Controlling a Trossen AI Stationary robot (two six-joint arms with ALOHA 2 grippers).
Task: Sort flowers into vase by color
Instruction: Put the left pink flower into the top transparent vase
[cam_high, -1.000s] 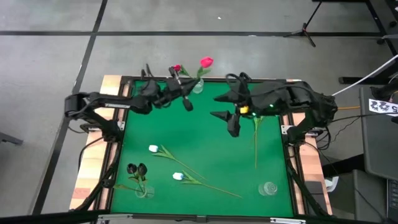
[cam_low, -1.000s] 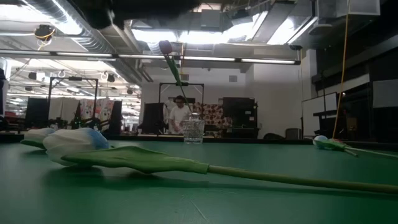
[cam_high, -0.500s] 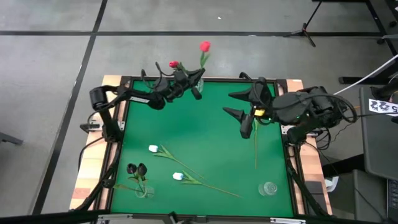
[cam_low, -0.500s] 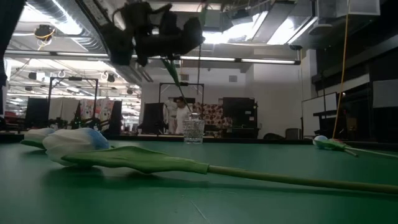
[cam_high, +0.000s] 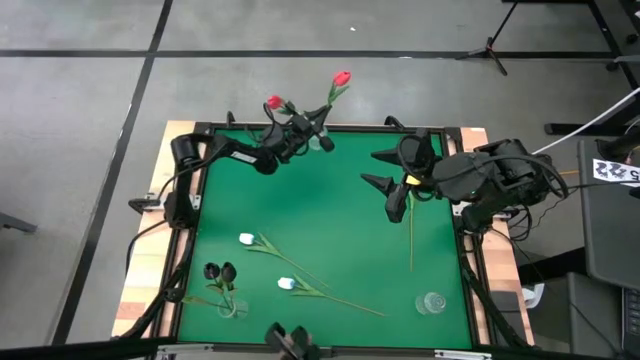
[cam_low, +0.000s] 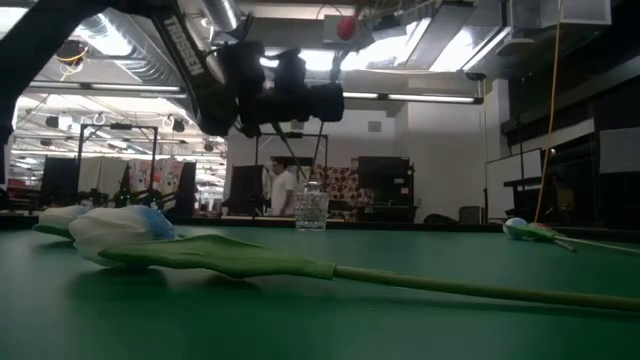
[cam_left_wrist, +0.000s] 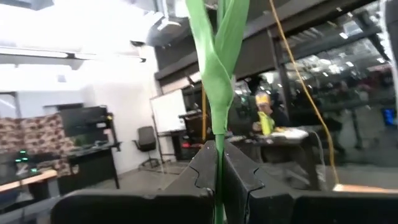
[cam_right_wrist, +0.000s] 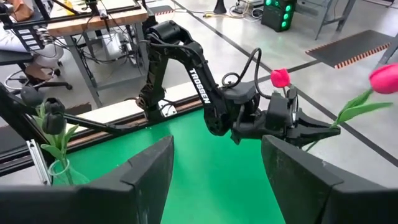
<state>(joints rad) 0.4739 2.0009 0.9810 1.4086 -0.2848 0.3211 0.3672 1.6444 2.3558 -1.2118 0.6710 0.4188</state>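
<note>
Left gripper (cam_high: 318, 131) is clamped on a red tulip (cam_high: 341, 79) stem right above the far vase (cam_high: 321, 143), so next it probably lowers it in, while the right gripper (cam_high: 385, 186) hangs wide open, holding nothing.

Three flowers (cam_high: 290, 283) lie on the table (cam_high: 330, 220), between corner vases (cam_high: 432, 302)
</note>
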